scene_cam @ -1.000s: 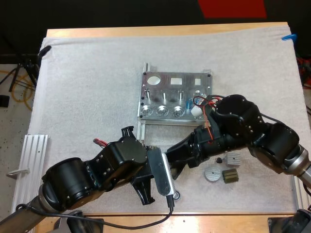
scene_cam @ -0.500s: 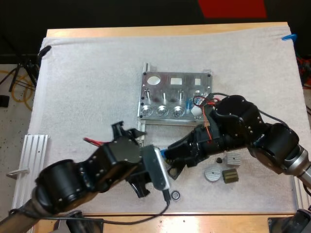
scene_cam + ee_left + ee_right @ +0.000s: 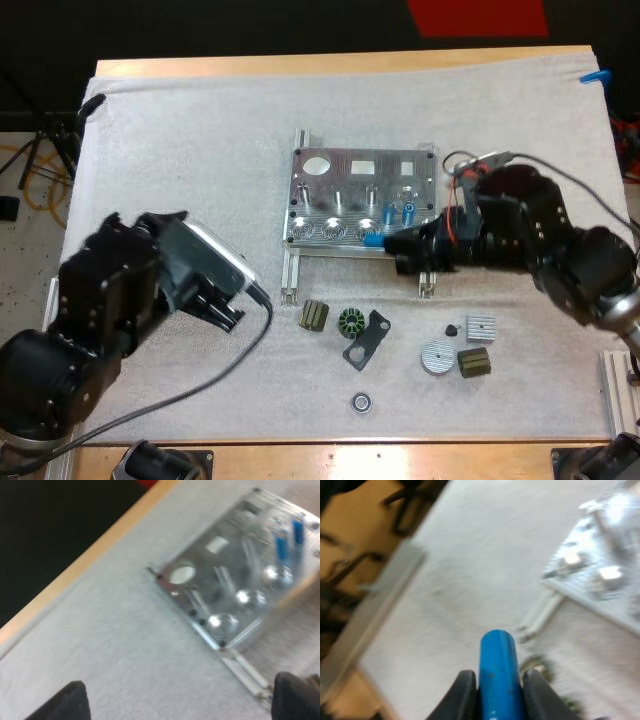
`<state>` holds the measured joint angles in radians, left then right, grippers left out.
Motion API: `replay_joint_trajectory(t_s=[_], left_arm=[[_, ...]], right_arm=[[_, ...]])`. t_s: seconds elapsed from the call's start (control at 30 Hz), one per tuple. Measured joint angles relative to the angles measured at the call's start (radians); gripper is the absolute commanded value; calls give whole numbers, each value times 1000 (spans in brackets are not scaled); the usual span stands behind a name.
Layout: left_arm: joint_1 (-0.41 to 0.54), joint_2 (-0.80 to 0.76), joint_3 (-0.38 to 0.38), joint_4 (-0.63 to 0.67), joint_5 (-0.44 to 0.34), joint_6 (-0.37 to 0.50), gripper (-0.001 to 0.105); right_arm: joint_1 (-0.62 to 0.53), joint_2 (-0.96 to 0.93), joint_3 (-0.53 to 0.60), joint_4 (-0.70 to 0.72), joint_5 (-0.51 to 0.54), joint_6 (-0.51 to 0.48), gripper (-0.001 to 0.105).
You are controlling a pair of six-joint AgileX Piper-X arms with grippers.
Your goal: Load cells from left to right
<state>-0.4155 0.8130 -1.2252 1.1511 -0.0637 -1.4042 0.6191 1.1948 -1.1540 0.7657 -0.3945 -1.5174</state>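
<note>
The right gripper (image 3: 495, 682) is clamped on one blue cylinder (image 3: 496, 652), a finger pressing each side. Seen from above, this cylinder lies roughly level, its tip pointing left at the near edge of the metal fixture (image 3: 345, 160), beside the rightmost of three round sockets in the near row. Two more blue cylinders (image 3: 398, 212) stand upright in the fixture's right part, so there are three in all. The left gripper (image 3: 185, 692) is spread wide over bare mat (image 3: 180, 150), left of the fixture and touching nothing. Eight small loose parts (image 3: 350, 322) lie nearer than the fixture: four towards the middle, four to the right. A ribbed metal rail (image 3: 52, 300) at the left is mostly covered by the left arm. Any markings on the fixture are too blurred to read.
</note>
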Motion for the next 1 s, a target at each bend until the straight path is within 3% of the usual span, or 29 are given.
replay_joint_trajectory(t_s=[0.17, 0.4, 0.73, 1.0], left_arm=[[73, 0, 0, -25, 37, -35, 72], [76, -2, 14, -33, 185, -40, 72], [77, -6, 137, -33, 190, -40, 72], [77, -6, 143, -49, 190, -41, 72]], right_arm=[[-54, 95, -87, 95, 134, -83, 0], [-68, 274, -249, 271, 324, -232, 0], [-68, 479, -366, 359, 436, -313, 0], [-68, 565, -371, 364, 472, -331, 0]])
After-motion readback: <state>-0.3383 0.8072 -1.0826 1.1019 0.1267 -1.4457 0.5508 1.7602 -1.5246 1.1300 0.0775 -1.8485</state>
